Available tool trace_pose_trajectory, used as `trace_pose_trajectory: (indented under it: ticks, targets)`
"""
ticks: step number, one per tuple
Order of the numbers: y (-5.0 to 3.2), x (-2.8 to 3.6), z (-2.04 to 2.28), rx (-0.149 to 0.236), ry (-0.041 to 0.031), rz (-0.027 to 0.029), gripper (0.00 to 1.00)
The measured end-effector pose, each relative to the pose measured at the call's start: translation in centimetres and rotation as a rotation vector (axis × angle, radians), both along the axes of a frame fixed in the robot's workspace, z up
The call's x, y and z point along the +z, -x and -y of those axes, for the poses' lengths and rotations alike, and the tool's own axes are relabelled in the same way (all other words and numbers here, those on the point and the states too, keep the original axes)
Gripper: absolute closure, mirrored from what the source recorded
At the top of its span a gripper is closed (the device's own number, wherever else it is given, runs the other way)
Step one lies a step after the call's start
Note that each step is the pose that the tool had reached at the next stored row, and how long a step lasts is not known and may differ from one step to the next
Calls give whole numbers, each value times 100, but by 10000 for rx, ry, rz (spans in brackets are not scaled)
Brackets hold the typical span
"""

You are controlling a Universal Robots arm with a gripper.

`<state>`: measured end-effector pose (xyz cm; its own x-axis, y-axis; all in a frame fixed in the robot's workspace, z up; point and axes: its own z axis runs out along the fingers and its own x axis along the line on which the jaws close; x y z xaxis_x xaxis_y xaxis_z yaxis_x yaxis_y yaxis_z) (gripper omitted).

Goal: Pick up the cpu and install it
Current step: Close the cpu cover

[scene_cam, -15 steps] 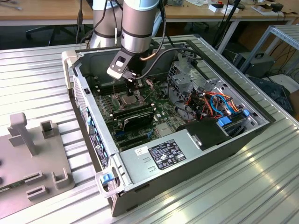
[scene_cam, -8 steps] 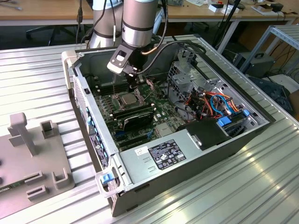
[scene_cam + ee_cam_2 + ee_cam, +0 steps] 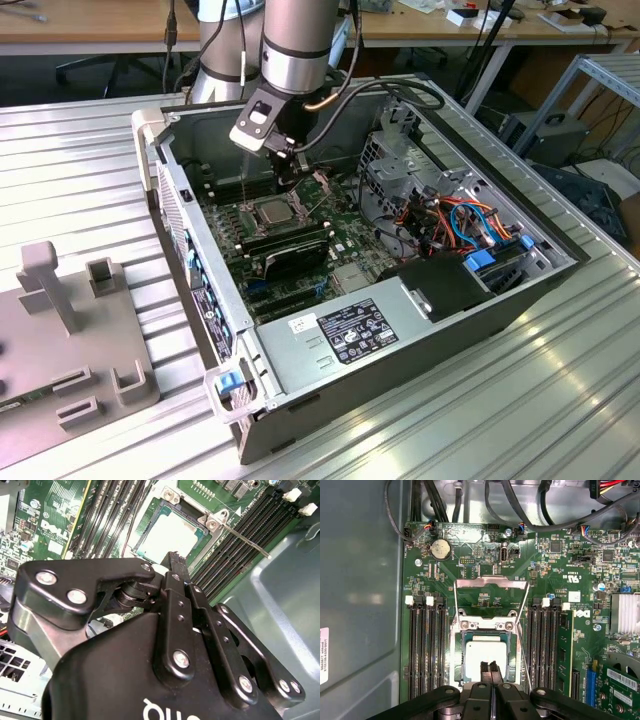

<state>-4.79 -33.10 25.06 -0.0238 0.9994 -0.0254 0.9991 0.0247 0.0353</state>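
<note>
Flat, dull-silver square cpu (image 3: 482,652) lies within dark socket (image 3: 485,636).

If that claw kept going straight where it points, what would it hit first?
Probably the silver chip seated in the green board; the gripper points right at it, though the gap between them is hard to judge.

The arm (image 3: 297,45) stands nearly upright directly above the gripper (image 3: 490,669). Its two fingers (image 3: 484,671) lie closed together, pointing down.
</note>
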Motion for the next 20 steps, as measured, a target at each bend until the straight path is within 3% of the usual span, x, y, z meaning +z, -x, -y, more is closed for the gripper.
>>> trace_pose_trajectory:
  ticks: [16,20]
  targets:
    - [-22,2,0,0,0,1,89]
    - [-23,37,0,0,1,0,89]
